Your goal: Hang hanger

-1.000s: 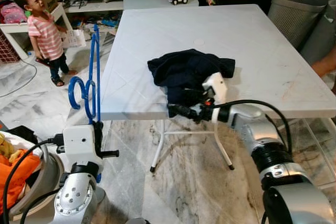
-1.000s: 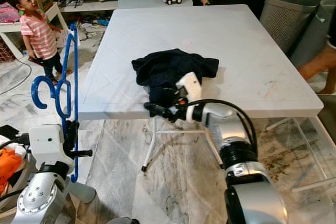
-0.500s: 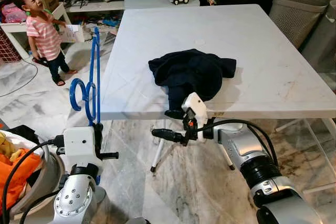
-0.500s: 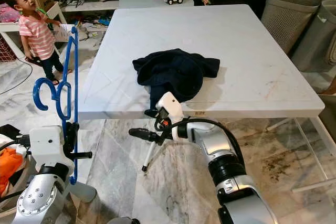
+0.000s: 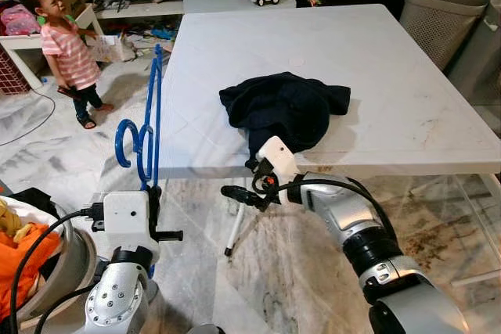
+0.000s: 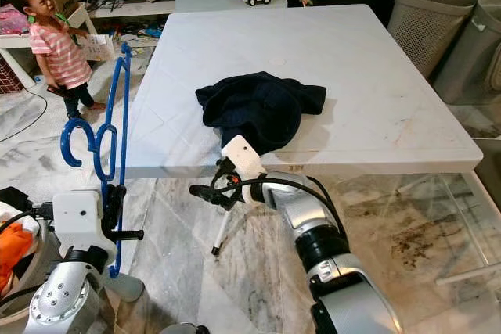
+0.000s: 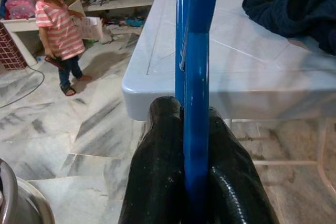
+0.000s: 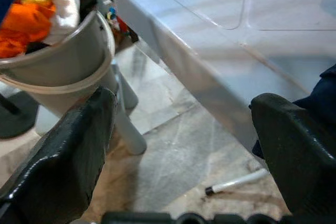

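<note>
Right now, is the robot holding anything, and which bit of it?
The left gripper is shut on the blue hanger, pinching its straight bar low down. The right gripper is open and holds nothing.

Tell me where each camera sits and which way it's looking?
Left eye: on the head, looking forward and down at the table and garment; both arms show.
Right eye: beside it, same scene; left gripper holds the hanger upright.
Left wrist: on the left arm, looking along its fingers clamped on the hanger, towards the table edge and a person.
Right wrist: on the right arm, looking between its fingers at the floor, a basket and a table leg.
Shared: both wrist views show the table edge.
</note>
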